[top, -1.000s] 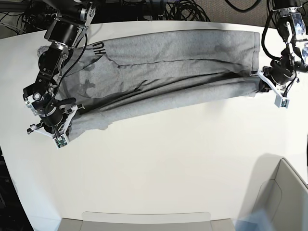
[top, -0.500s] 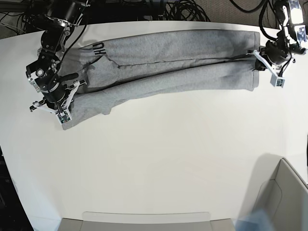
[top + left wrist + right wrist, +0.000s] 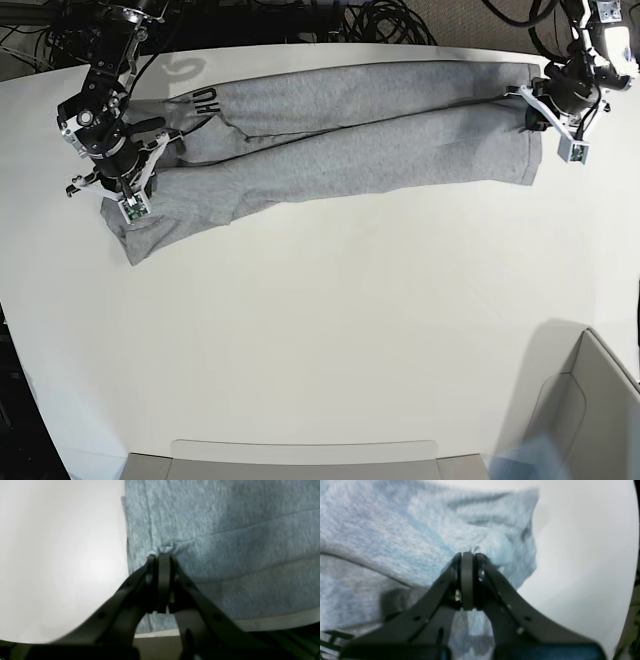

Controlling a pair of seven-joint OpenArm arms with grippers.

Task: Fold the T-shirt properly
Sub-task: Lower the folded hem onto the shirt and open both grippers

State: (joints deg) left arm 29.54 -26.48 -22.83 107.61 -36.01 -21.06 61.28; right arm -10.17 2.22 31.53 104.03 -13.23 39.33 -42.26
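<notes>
The T-shirt (image 3: 340,135) lies stretched in a long band across the top of the white table (image 3: 330,340) in the base view. It is folded over on itself, so a long flap rests on the layer under it. A bit of black lettering (image 3: 204,98) peeks out near the upper left.

The right gripper (image 3: 128,183) sits at the upper left of the base view. In its wrist view its jaws are pressed together, pinching a small bunch of the grey cloth. The left gripper (image 3: 538,107) sits at the upper right. Its jaws are also pressed together, pinching a little tuft of cloth right by the shirt's edge.

Each arm holds one end so the cloth stays tight and flat between them. That way the flap can be laid down without wrinkles.

The flap looks a bit slanted, lower on the left, where a corner of cloth (image 3: 135,245) sticks out. I think the fold is only partly done.
</notes>
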